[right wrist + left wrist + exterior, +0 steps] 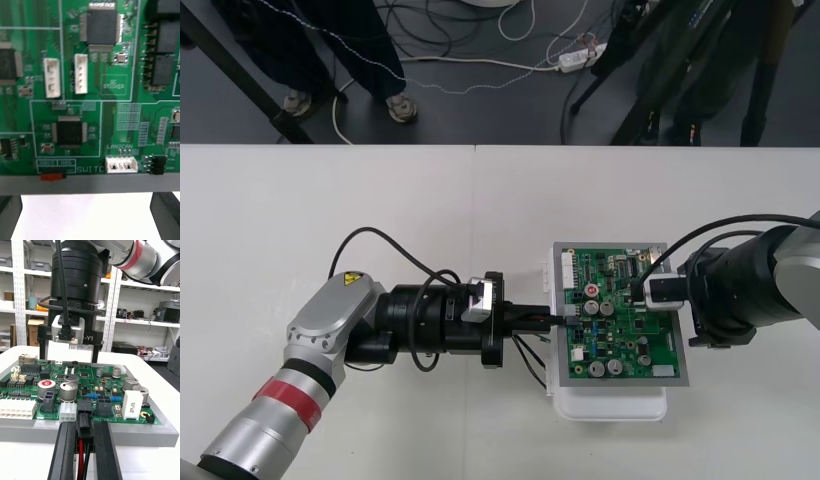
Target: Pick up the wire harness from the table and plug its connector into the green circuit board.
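The left gripper (pixel 548 319) is clamped on the harness (pixel 83 444) by its black plug (pixel 84 424), with red and black wires (pixel 81 461) running back between its fingers (pixel 65 450). The plug meets a black connector (pixel 84 407) at the near edge of the green board (pixel 112 384); it seems partly in, though that is hard to tell. The right gripper (pixel 640 292) stands over the board's far edge, spread wide and holding nothing, with bare table (pixel 380 200) around

A lab: cables (pixel 442 62) and a power strip (pixel 578 58) lie on dark floor (pixel 500 110) beyond the table (pixel 380 195).
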